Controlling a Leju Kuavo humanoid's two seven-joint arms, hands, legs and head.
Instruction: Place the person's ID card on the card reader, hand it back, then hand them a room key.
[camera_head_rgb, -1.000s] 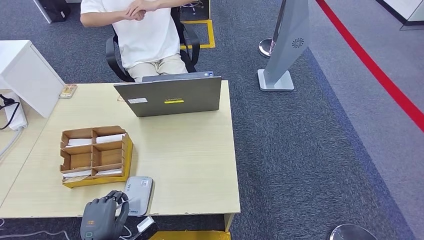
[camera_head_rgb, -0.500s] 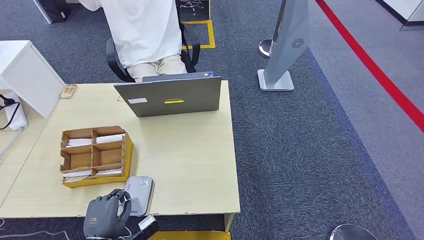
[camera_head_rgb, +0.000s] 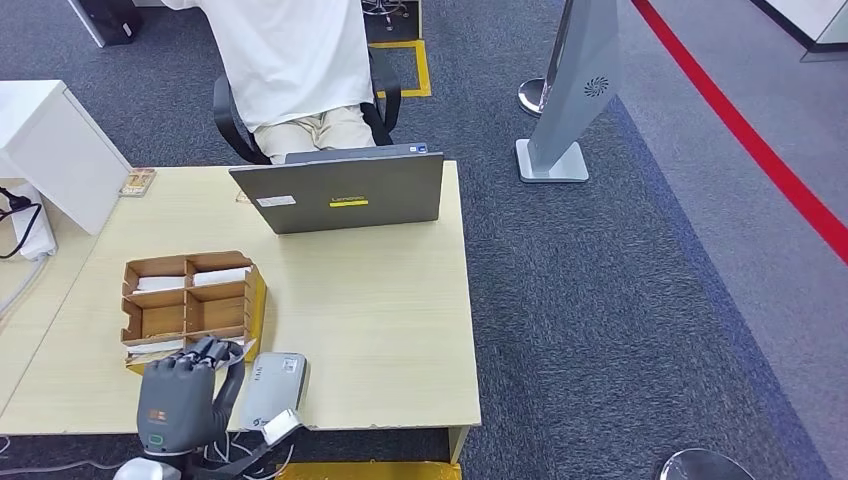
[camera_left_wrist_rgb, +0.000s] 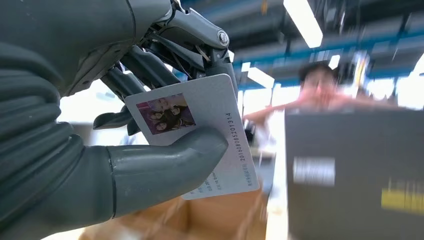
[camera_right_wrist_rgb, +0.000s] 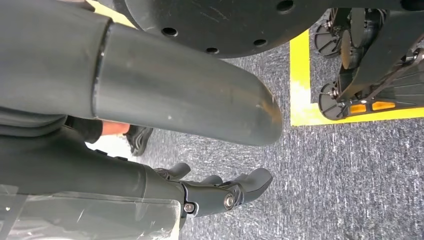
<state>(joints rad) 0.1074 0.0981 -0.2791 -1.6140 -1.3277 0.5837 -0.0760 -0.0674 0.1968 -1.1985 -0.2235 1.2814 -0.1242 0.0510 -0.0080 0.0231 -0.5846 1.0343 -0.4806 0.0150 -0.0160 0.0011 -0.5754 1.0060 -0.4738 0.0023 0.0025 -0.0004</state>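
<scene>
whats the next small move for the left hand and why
Probably carry the ID card forward toward the person. The left hand pinches it, lifted beside the card reader rather than on it, so the hand-back seems next.

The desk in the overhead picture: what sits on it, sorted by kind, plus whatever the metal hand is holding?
Laptop: 1
Cardboard sorter box: 1
Card reader: 1
White box at the desk's far corner: 1
Small flat item beside that box, too small to identify: 1
ID card, pinched by the left hand: 1
Total: 6
</scene>
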